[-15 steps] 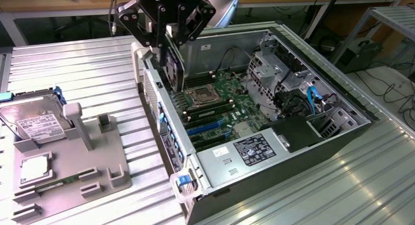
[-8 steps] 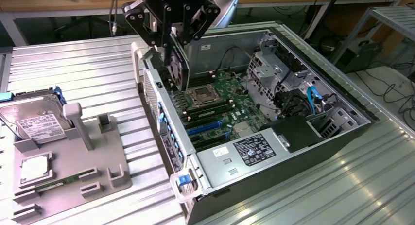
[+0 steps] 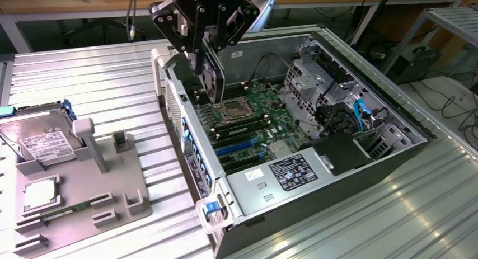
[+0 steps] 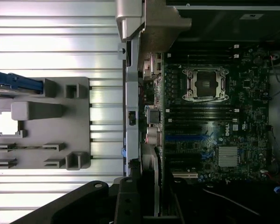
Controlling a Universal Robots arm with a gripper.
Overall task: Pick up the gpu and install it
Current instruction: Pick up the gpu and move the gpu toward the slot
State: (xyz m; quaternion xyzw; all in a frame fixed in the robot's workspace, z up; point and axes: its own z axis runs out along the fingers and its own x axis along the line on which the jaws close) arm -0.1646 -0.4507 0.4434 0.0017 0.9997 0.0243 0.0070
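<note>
Tool, partly closed, grips thin dark rectangular gpu card, hanging upright just above open dark metal computer case's green motherboard.

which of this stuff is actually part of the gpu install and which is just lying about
Part of the job:
- gpu, hanging from the gripper over the case
- open computer case
- motherboard inside it

Just lying about:
- hard drive
- memory stick
- grey holder they sit at
</note>
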